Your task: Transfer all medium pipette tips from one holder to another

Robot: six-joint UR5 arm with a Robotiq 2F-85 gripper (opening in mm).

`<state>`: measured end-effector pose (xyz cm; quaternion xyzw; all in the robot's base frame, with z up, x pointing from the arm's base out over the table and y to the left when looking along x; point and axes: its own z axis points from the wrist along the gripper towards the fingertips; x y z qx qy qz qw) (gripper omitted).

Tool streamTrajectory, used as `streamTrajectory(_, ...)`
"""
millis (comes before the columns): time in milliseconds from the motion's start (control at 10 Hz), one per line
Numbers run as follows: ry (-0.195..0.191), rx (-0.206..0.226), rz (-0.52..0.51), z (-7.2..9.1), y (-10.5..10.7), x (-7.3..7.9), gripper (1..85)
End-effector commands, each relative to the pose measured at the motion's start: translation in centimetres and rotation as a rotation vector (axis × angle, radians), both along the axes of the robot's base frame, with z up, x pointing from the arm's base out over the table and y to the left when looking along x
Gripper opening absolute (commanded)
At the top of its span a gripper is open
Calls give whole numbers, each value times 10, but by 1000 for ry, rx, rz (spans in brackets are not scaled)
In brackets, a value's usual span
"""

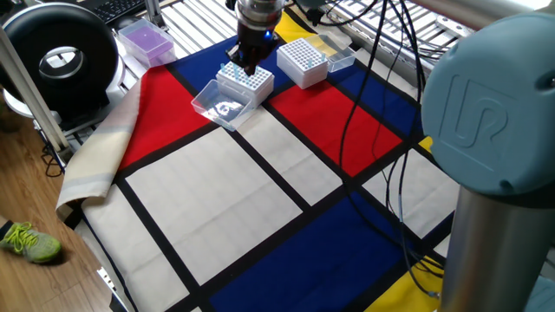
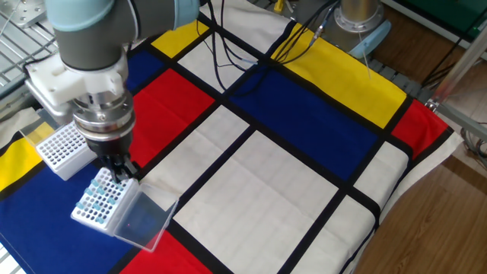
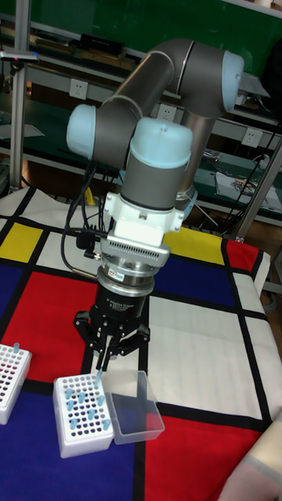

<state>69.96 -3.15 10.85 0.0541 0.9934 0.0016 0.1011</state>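
Looks like a robotics lab rather than a home: metal shelving (image 3: 70, 47) with wall sockets (image 3: 77, 86) behind the arm (image 3: 149, 156), loose cables (image 2: 251, 46) trailing over a colour-block tablecloth (image 2: 289, 190), racks of pipette tips (image 3: 82, 403) laid out, a keyboard (image 1: 117, 9) at the edge.

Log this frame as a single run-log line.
tool: fingers closed above tip rack | holding a tip: cannot tell | blue tips in rack | second rack: beside
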Motion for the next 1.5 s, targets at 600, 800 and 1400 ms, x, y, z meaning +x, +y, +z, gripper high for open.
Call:
streamTrajectory(600, 30, 9, 0, 48, -15, 3, 17)
streamTrajectory(800, 33, -26, 57, 53, -34, 6, 17)
streamTrajectory(1400, 31, -32, 209, 63, -117, 0, 13)
